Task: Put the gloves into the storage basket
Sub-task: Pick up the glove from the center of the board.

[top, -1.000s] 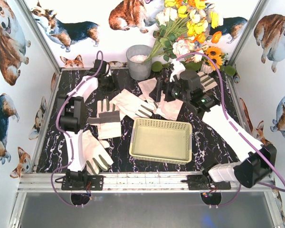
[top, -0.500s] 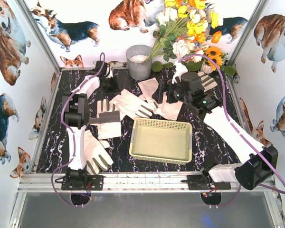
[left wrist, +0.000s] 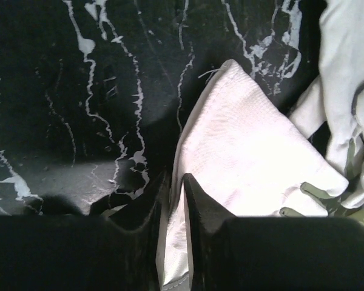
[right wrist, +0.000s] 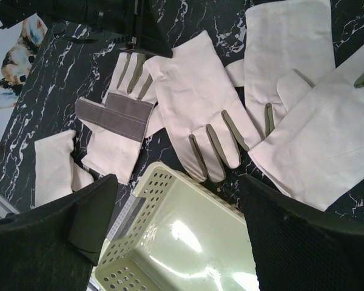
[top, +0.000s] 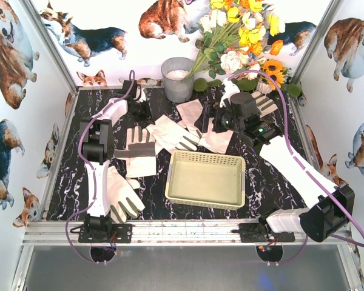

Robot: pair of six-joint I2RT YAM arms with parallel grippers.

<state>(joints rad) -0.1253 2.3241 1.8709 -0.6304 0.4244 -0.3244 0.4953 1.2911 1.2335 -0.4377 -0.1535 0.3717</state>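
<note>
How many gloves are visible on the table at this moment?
6: near-left glove, grey-cuffed glove mid-left, centre glove pinched by the left tool, rear glove behind it, right-centre glove partly under the right arm, far-right glove by the flowers. More may be hidden.

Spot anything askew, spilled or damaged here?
Nothing spilled or damaged. The gloves lie scattered and overlapping on the table, none yet in the storage basket, which sits empty and slightly skewed.

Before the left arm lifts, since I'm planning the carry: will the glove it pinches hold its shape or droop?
Probably droops: the glove is thin cloth pinched at one edge by the left gripper. Likely light, lying so flat.
</note>
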